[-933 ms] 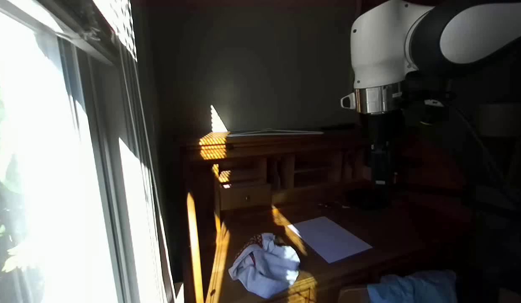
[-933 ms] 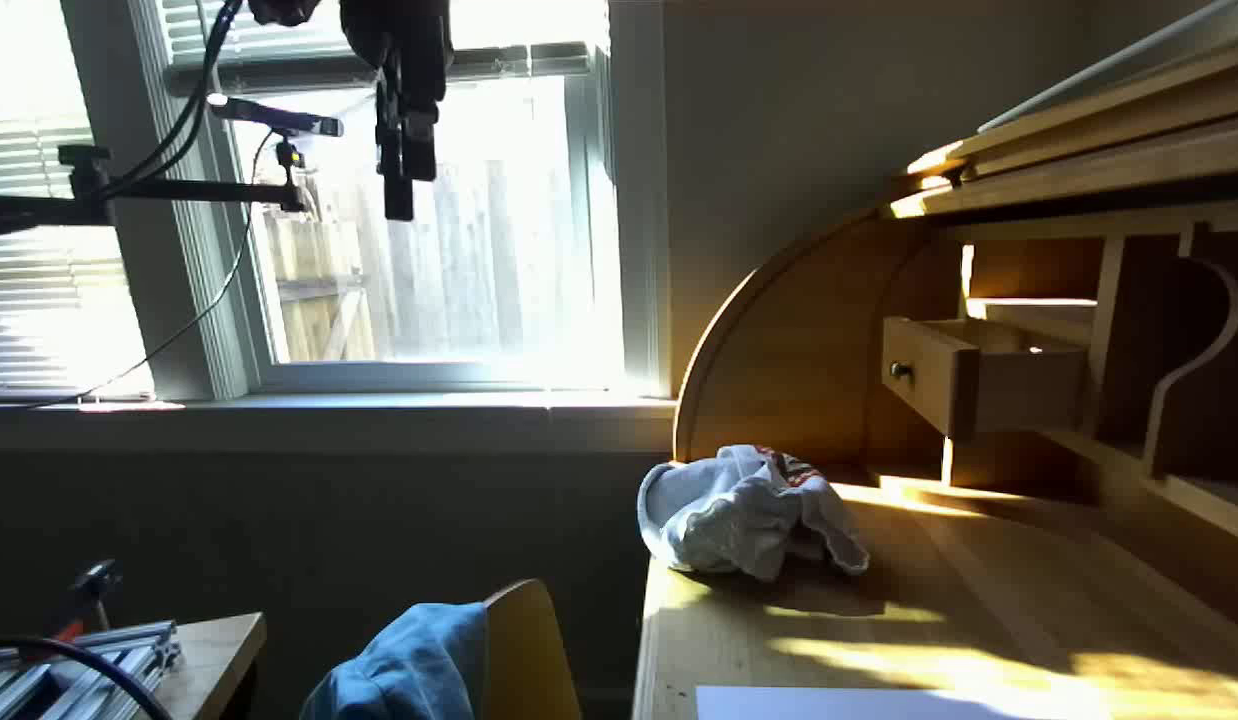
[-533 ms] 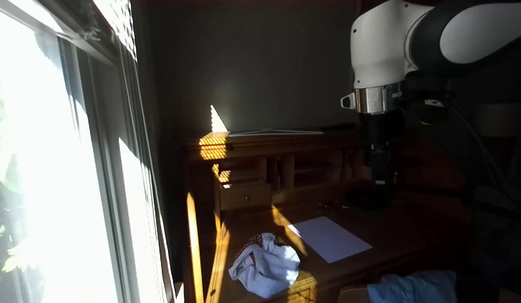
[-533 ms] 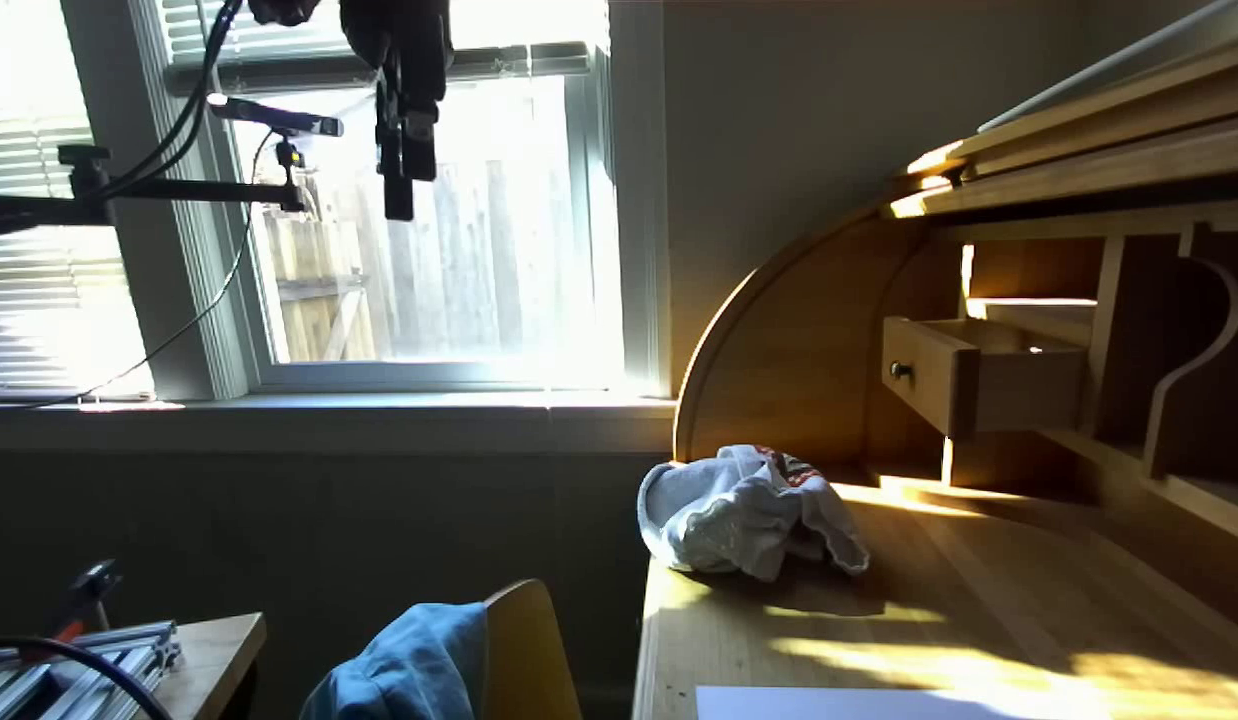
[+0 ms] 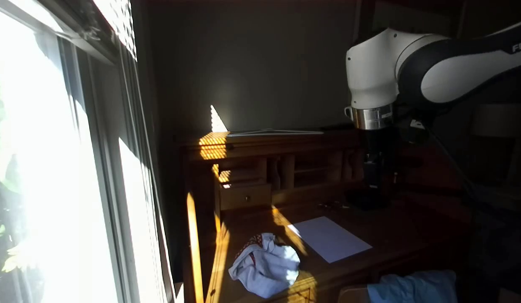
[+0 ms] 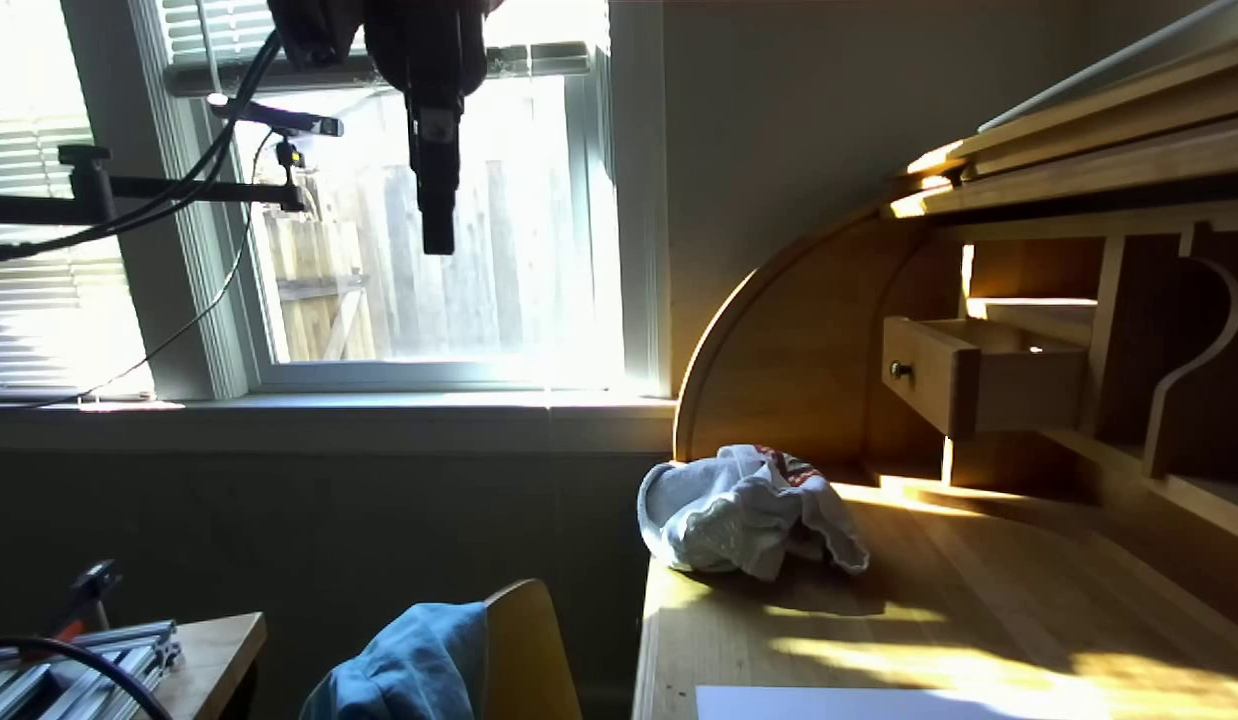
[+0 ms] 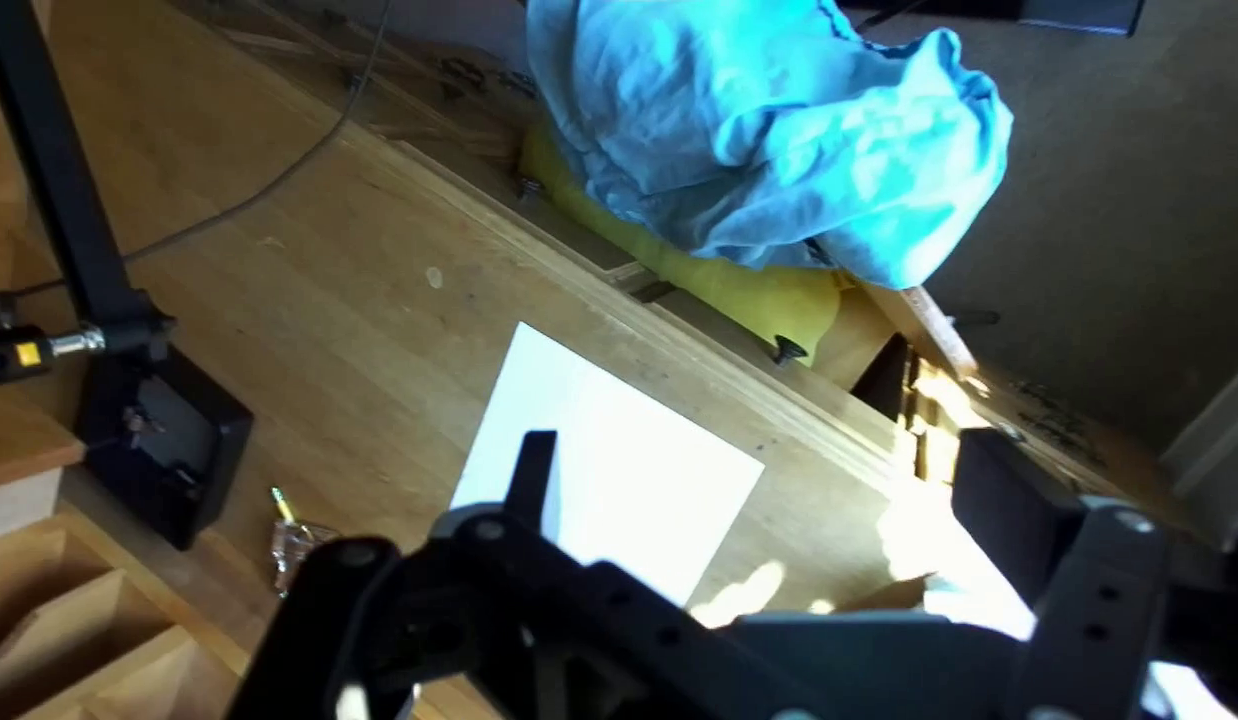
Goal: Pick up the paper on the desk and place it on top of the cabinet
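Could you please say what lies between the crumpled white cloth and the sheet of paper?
Between the crumpled white cloth and the sheet of paper, both exterior views show only the wooden desktop, partly sunlit.

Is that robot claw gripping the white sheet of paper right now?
No, in the wrist view the gripper stands wide open, and the sheet of paper lies flat on the wooden desk.

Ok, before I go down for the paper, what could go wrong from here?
The paper lies flat on the desk, so the open gripper may skate over it without catching an edge. The white cloth sits close beside the paper, so a low approach might snag it. A white object lies on top of the cabinet, so the paper may not settle flat there.
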`<action>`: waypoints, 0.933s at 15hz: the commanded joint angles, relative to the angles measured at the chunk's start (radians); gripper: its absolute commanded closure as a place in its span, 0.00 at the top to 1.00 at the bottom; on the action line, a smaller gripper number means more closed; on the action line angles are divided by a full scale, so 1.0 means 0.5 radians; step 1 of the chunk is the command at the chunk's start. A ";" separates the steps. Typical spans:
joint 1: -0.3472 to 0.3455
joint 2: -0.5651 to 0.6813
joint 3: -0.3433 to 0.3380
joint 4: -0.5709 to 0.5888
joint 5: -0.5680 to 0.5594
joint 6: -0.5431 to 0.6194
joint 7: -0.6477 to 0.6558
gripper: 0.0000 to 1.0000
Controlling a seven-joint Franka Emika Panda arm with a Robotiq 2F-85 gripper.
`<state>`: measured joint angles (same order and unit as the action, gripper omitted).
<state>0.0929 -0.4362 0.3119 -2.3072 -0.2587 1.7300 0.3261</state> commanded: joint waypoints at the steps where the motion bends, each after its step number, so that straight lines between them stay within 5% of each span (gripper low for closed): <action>1: -0.074 0.089 -0.080 -0.049 -0.116 0.025 0.165 1.00; 4: -0.115 0.185 -0.151 -0.044 -0.085 0.059 0.254 1.00; 14: -0.173 0.489 -0.175 -0.133 -0.588 0.586 1.121 1.00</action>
<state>-0.0044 -0.2245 0.2357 -2.3558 -0.4932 1.9587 0.8012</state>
